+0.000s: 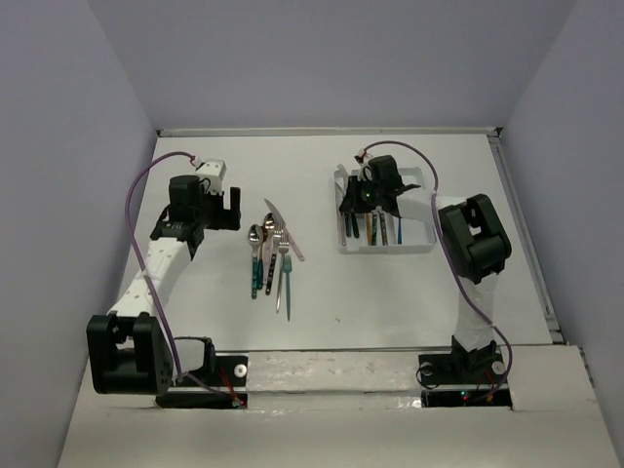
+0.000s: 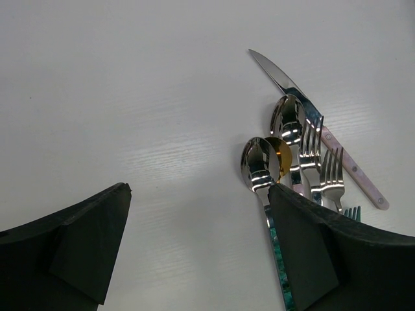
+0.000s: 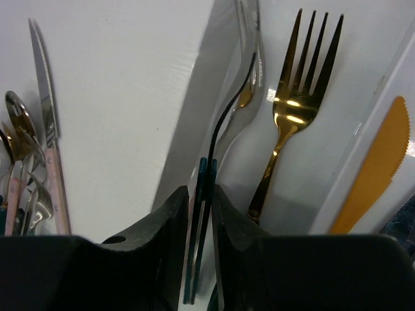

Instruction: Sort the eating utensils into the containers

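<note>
Teal-handled fork (image 3: 206,172) is sitting edge-on between right gripper's (image 3: 200,194) barely parted jaws, grip uncertain, gold fork (image 3: 288,110) just to its right; left gripper (image 2: 198,191) is hanging wide open, empty.

A lab test cell: blank pale panels (image 1: 341,58) box a white table (image 1: 390,292) bearing left arm (image 1: 161,258) and right arm (image 1: 475,244).

Bare table (image 1: 390,302) runs along the near edge, and a lane of it separates the loose pile of utensils (image 1: 271,255) from the white tray (image 1: 414,246). The pile lies mid-table, just right of the wide-open left gripper (image 2: 198,189), and its pink-handled knife (image 2: 353,168) juts toward the far edge. The tray occupies the far-right area. The right gripper (image 3: 201,189) hangs over it, its close-set fingers flanking a teal-handled fork (image 3: 209,172), with a gold fork (image 3: 292,110) just beside.
</note>
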